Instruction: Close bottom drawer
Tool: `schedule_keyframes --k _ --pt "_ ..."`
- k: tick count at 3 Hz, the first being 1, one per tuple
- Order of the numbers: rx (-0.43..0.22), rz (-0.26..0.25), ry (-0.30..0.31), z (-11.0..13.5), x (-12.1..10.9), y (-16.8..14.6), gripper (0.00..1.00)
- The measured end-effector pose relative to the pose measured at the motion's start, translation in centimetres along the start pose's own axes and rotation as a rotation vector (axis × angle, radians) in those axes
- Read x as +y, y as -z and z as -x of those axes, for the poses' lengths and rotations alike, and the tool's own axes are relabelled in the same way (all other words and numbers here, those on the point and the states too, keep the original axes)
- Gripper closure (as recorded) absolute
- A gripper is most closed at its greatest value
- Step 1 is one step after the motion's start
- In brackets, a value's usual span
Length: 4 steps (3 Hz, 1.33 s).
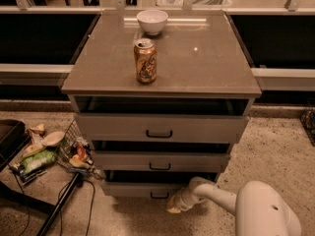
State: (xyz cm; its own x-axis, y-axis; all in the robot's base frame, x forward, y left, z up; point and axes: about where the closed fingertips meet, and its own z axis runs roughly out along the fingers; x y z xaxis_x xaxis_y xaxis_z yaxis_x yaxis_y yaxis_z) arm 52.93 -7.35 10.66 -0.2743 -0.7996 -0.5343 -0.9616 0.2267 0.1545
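The bottom drawer (138, 189) is the lowest and narrowest of the grey cabinet's three drawers, with a flat grey front and a small black bar handle (159, 195). It stands only slightly out from the cabinet, its front a little ahead of a dark gap above. My gripper (173, 208) is at the end of the white arm (216, 195), low near the floor, right against the drawer front just right of the handle. The mid drawer (160, 161) and top drawer (160, 128) also stand slightly out.
A gold drink can (145, 61) and a white bowl (152, 21) stand on the cabinet top (197, 58). A wire basket with snack packets (74, 151) and litter lies on the floor at left. A black stand leg (59, 205) and cables cross the lower left floor.
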Motion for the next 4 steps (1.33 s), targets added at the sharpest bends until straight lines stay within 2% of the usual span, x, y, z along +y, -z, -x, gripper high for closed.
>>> schedule_keyframes --k 1,2,3,4 --pt "-0.042 -0.061 0.035 1.7 -1.1 1.8 1.0" --pt "-0.116 -0.145 0.067 3.3 -2.3 4.2 1.0" --pt "-0.173 -0.195 0.081 3.8 -2.8 5.6 1.0" --pt "-0.178 -0.196 0.085 3.9 -2.7 5.6 0.83"
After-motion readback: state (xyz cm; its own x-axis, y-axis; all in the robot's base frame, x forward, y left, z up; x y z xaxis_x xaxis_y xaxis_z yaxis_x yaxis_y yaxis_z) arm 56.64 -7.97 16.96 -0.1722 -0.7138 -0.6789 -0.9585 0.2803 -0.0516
